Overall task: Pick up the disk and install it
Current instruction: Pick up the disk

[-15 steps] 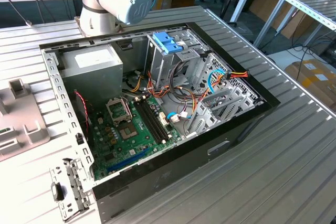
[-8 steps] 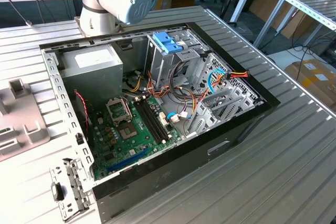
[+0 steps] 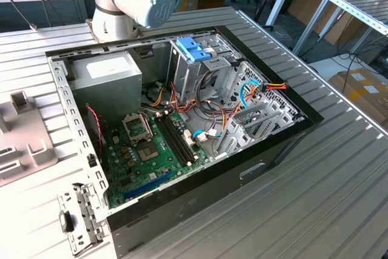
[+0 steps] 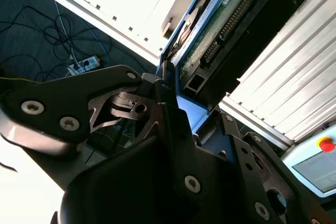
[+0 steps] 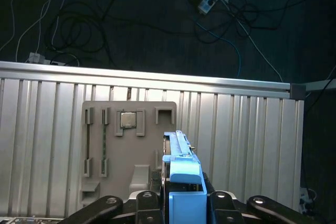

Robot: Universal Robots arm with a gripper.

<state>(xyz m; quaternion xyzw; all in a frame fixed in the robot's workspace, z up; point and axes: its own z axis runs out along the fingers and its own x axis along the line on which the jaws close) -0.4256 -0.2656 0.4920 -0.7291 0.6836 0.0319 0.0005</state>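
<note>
1. Two dark fingers of my claw (image 4: 194, 109) were closed narrow on the disk (image 4: 226, 24) in the second wrist view. They pinched its flat faces so it stood edge-on, with circuit board and connector row bared.
2. Gripped that way, I judged, the slab could slide straight into a narrow bay instead of lying flat.
3. Seen in the first wrist view, the disk (image 5: 181, 153) ran straight out from between my fingertips, its blue trim facing the camera.
4. Past the disk lay a grey tray (image 5: 131, 150) on the ribbed tabletop (image 5: 247, 140), with upright slots and a chip (image 5: 126, 119) seated in one pocket. Such slots probably kept parts standing, ready for a pinch. I could not tell whether the disk's far end was clear of the tray.
5. From the exterior view, the open computer case (image 3: 200, 192) sat to the exterior view's right of that tray. Its drive cage, with a light-blue latch (image 3: 193, 48), stood at the far side and did not yet hold the disk.
</note>
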